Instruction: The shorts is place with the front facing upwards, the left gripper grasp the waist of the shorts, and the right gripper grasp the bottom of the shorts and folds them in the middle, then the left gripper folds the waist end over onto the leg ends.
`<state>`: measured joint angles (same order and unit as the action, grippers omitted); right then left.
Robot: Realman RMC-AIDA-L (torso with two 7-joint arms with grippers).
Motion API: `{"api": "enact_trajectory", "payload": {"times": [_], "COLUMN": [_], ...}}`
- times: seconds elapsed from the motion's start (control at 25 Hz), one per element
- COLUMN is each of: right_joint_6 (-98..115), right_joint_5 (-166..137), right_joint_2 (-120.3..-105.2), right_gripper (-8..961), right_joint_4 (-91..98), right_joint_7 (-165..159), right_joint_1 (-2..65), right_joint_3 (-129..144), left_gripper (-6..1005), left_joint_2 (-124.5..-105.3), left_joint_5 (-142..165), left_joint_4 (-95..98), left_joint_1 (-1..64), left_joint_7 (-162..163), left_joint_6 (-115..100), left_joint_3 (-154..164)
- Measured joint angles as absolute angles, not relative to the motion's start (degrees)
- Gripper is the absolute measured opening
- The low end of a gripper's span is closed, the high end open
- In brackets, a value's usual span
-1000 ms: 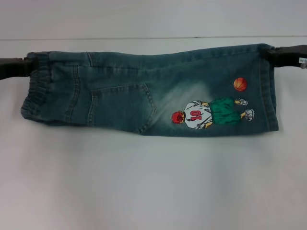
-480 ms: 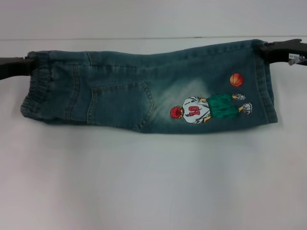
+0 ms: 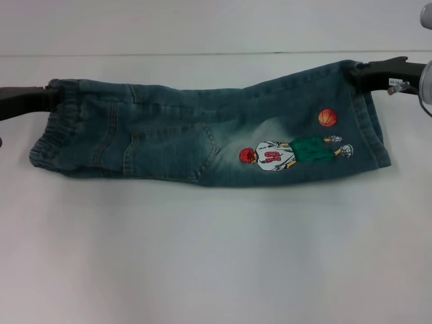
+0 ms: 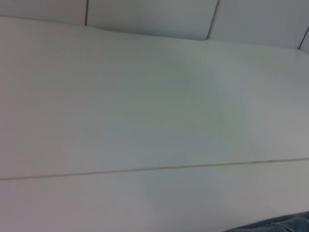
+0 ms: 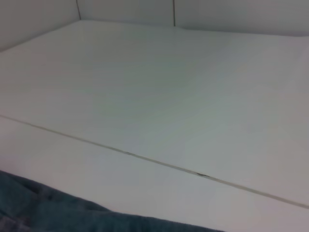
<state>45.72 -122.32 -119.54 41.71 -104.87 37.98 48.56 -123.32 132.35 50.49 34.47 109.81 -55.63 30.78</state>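
Head view, shorts [image 3: 202, 135] strung between left end effector [image 3: 52, 100], right end effector [image 3: 356, 69]

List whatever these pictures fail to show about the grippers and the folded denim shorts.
- Left gripper, head view: fingertips buried in the elastic waistband; arm cut by the edge.
- Right gripper, head view: tips hidden at the leg hems.
- Blue denim shorts: underside hidden; wrist views show only slivers.

We see shorts [image 3: 202, 138]: blue denim, folded lengthwise, stretched sideways across white surface. Elastic waist [image 3: 57, 128] at left end, far corner lifted. Bottom of the shorts [image 3: 374, 128] at right end, far corner raised higher. Pale faded patch mid-leg; basketball-player print [image 3: 290, 152] and orange ball [image 3: 328, 117] near hems.
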Motion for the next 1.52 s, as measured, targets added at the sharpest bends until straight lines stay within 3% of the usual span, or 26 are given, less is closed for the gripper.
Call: {"api": "enact_trajectory", "payload": {"times": [0.88, 1.08, 1.28, 1.52], "right_joint_6": [42.88, 42.66, 42.55, 42.64], "right_joint_5": [-122.08, -121.97, -121.81, -121.81], "right_joint_2": [-119.80, -119.92, -119.90, -119.81], "right_gripper": [44, 170, 377, 669], "right_joint_4": [40.01, 39.97, 39.81, 39.48], "right_joint_7": [-104.37, -104.48, -104.71, -104.78], "right_joint_1": [38.85, 39.12, 39.08, 38.70], "right_joint_3": [49.43, 49.59, 49.59, 49.57], "left_gripper": [71, 97, 330, 463], "left_joint_2": [-123.67, -123.72, -123.78, -123.65], "left_joint_5": [132.16, 132.24, 132.13, 132.47], "left_joint_4": [49.44, 48.69, 47.52, 47.23], "left_joint_1": [34.18, 34.50, 34.71, 34.90], "left_joint_7": [110.04, 110.19, 110.56, 110.67], "left_joint_6": [-53.82, -52.63, -49.80, -48.84], "left_joint_3": [32.60, 35.29, 37.11, 37.52]}}
